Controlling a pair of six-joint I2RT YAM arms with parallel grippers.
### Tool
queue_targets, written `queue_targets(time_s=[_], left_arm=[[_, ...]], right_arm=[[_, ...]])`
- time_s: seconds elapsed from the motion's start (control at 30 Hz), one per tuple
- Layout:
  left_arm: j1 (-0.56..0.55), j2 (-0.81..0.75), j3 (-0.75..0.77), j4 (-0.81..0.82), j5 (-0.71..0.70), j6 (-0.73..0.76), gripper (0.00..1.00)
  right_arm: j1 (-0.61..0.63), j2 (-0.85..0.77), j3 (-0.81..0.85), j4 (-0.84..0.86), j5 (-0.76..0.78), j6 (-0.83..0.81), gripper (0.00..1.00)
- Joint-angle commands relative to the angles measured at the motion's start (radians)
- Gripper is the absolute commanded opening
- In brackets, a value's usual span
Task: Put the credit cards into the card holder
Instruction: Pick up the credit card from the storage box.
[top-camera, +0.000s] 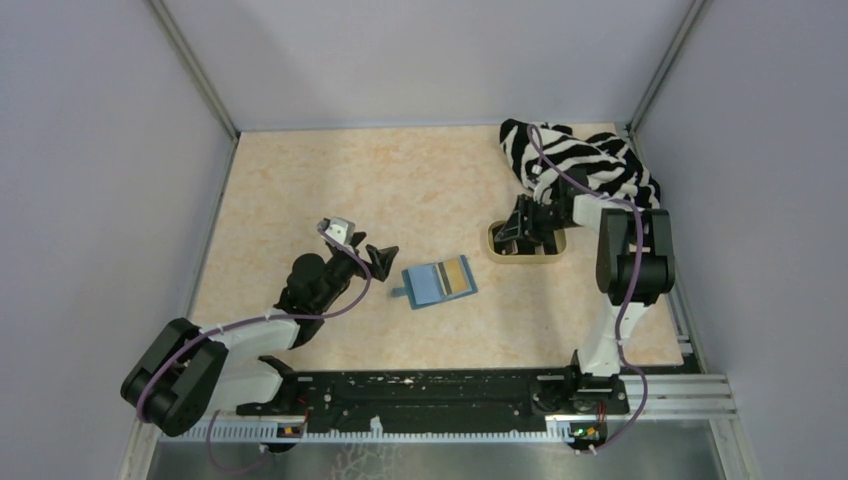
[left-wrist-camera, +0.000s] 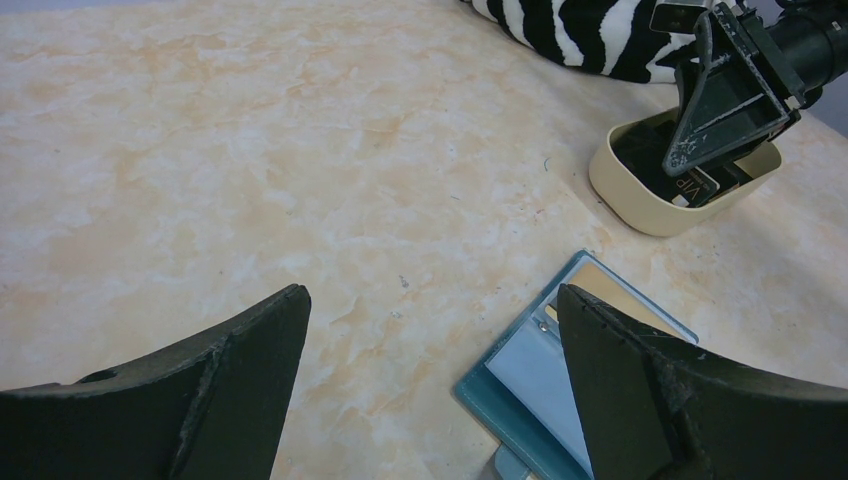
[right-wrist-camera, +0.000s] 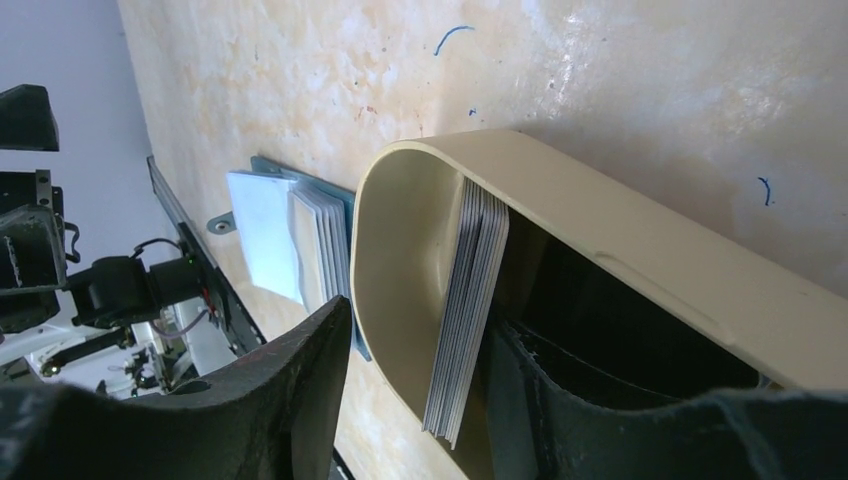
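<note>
- Centrally on the beige marbled worktop (top-camera: 350, 180), a little toward its near edge, the small teal-blue wallet-like card holder (top-camera: 440, 283) lies flat and opened like a booklet.
- An orange-gold card (top-camera: 460, 275) sits flat on the card holder's right-hand leaf, and pale blue pockets cover the left-hand leaf.
- Toward the right edge and a little farther back, apart from the card holder, stands a tan oval tray (top-camera: 500, 250).
- A stack of thin cards (right-wrist-camera: 470, 310) stands on edge inside the tray, leaning against one rounded end wall, pale edges showing.
- From the left wrist view, a black card (left-wrist-camera: 690, 188) with white "VIP" lettering shows in the tray.
- The right hand (right-wrist-camera: 418, 320) reaches down into the tray, half spread. Both fingers are inside the end wall, one of them beyond the stack.
- Whether the right hand is pressing on the wall and cards, I cannot tell.
- The left hand (top-camera: 380, 258) hovers low just left of the card holder, fingers (left-wrist-camera: 230, 390) spread wide with nothing between them.
- A zebra-striped cloth (top-camera: 580, 165) lies bunched in the far right corner, behind the tray.
</note>
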Motion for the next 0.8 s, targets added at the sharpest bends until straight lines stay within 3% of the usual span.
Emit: queue_targets(time_s=[0.0, 0.37, 0.77], left_arm=[[0.002, 0.001, 0.012, 0.016, 0.015, 0.007, 0.99], [0.003, -0.005, 0.007, 0.021, 0.016, 0.008, 0.99], [0.002, -0.011, -0.001, 0.029, 0.016, 0.008, 0.99]], right_arm=[[-0.014, -0.041, 0.045, -0.01, -0.055, -0.02, 0.48], [-0.097, -0.053, 0.045, -0.021, -0.119, -0.011, 0.43], [-0.144, -0.043, 0.049, -0.041, -0.082, -0.023, 0.34]])
